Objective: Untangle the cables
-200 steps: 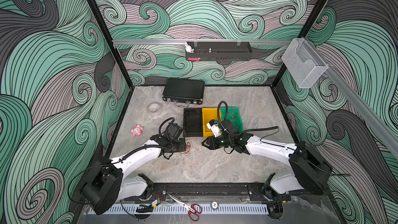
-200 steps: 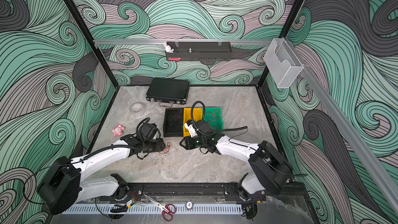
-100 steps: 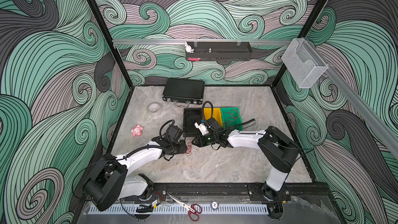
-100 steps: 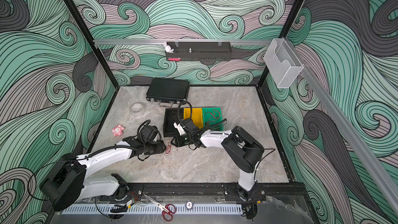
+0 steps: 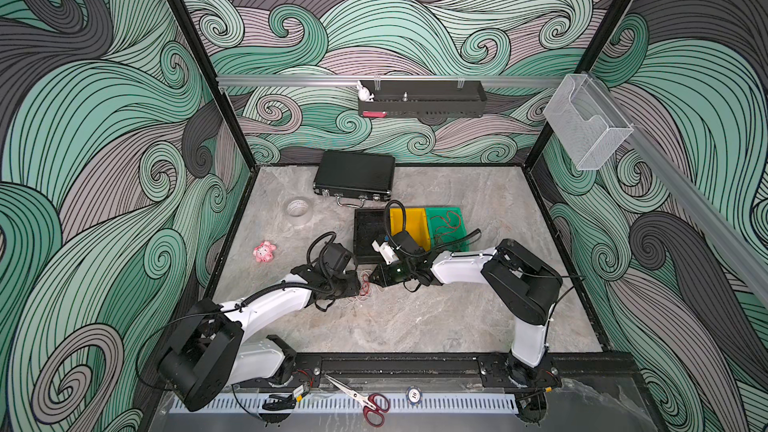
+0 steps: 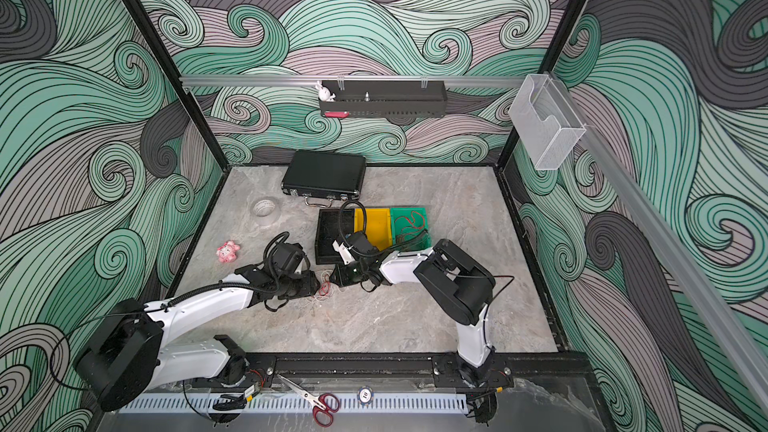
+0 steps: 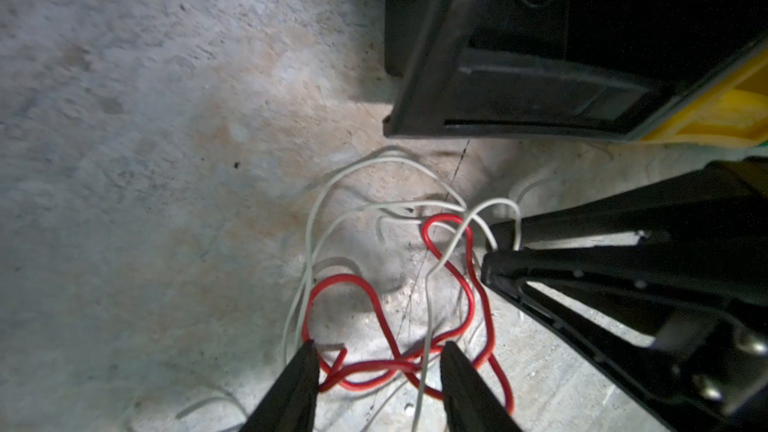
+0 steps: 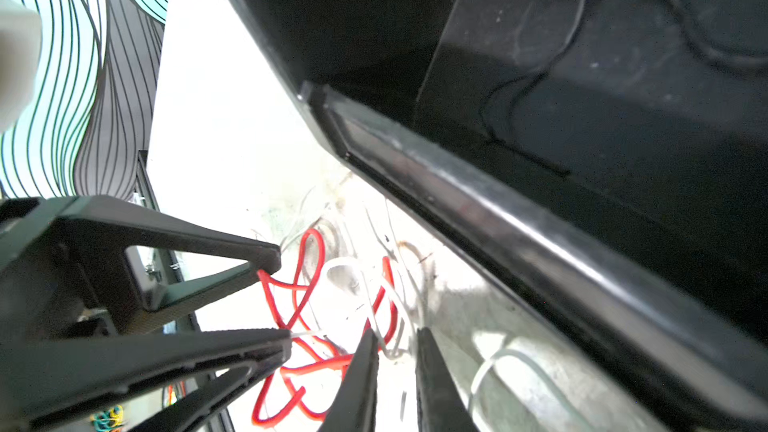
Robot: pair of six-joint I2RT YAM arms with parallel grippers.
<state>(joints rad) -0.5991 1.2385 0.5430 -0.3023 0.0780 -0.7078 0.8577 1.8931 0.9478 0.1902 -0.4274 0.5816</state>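
Your left pincer [image 7: 378,347] stands half open at the bottom of its wrist frame. Its tips sit astride a looping red cable [image 7: 340,277] without closing on it. Your right pincer [image 8: 392,333] is narrowed to a slit around a white cable [image 8: 388,351]; whether it actually grips the strand cannot be told. The two pincers face each other, tips nearly touching, over the tangled cables [image 5: 365,284]. The tangle lies on the grey desk [image 5: 415,326], just below the centre of both top views. Directly above it in those views sits a black tray [image 5: 358,234], with a yellow bin [image 5: 411,222] and a green bin [image 5: 430,218] to its right. A second red wire [image 6: 411,220] lies in the green bin.
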